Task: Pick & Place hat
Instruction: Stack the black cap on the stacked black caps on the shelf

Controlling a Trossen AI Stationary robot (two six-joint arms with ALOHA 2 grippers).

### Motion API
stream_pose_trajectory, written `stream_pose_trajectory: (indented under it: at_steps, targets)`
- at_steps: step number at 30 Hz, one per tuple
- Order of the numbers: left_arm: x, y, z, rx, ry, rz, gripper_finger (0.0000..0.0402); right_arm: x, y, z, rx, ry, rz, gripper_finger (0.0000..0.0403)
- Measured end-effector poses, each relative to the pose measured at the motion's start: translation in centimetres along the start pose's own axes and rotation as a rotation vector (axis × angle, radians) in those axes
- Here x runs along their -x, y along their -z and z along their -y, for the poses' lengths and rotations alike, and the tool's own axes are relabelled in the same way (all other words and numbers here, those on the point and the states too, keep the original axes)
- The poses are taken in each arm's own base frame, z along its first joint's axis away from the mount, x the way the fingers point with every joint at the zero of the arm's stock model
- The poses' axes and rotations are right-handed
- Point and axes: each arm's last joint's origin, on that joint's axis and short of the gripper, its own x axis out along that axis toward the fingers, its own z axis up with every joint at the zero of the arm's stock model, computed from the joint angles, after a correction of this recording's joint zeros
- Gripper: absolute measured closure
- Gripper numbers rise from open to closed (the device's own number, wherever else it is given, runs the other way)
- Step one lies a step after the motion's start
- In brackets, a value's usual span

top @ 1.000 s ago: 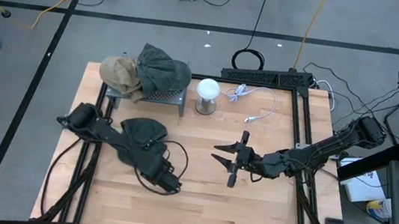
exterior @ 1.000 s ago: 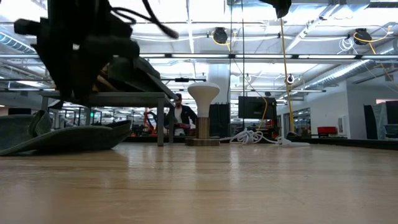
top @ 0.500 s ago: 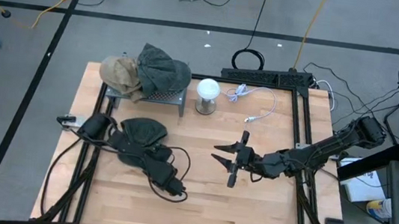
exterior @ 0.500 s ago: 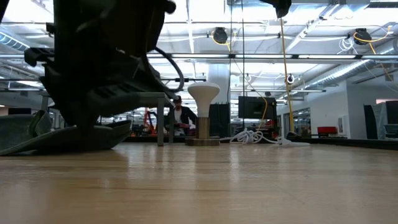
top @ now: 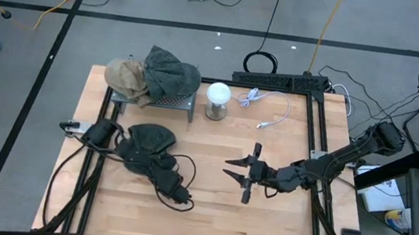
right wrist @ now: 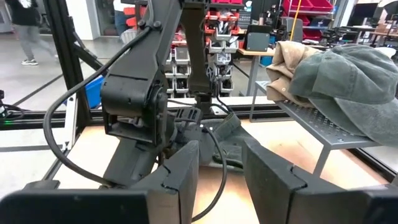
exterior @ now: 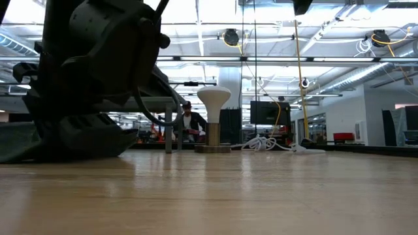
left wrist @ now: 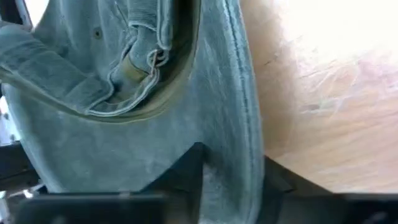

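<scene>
A dark green cap (top: 148, 136) lies on the table's left half. The left wrist view shows its inner band and stitched brim (left wrist: 124, 124), and the low view shows it flat on the wood (exterior: 13, 142). My left gripper (top: 158, 165) is open and points down at the cap's near-right edge, with the brim between its fingers (left wrist: 230, 168). My right gripper (top: 236, 176) is open and hovers over the table's middle, facing the left arm and the cap (right wrist: 233, 137). My left gripper comes at the cap from above. One finger (left wrist: 186, 171) is over the brim and the other (left wrist: 277, 183) is beyond the brim's stitched edge (left wrist: 242, 124). I cannot tell whether either finger touches the cloth. The cap lies flat on the table.
A metal rack (top: 172, 101) at the far left carries a tan hat (top: 123, 76) and a grey-green hat (top: 173, 72). A white dome stand (top: 218, 99) and a white cable (top: 267, 108) sit near the far edge. The near middle is bare wood (top: 244, 232).
My left gripper has come down from above the cap until its fingers stand at the brim, with the arm's elbow swinging slightly toward the near edge. The cap has stayed where it was.
</scene>
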Motion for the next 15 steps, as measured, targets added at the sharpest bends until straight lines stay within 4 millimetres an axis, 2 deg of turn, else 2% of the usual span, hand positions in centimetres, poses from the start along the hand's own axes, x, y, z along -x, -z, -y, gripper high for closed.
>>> stream_pose_trajectory:
  at_steps: [4,5,10,15]
  targets:
    - [0.3,0.0,-0.1,-0.035,0.024,0.001,0.0379,0.0,0.0,0.0,0.001,0.001,0.0,0.0287]
    - [0.5,0.0,-0.2,-0.042,0.03,0.001,0.0388,0.0,0.0,0.0,0.0,0.001,0.001,0.0287]
    - [2.8,-0.2,-2.1,-0.05,0.136,-0.006,0.0389,0.0,0.0,0.0,-0.001,0.002,0.002,0.0287]
    - [6.4,-0.7,-5.9,-0.011,0.324,0.0,0.039,0.0,-0.4,0.0,-0.028,0.0,0.033,0.0287]
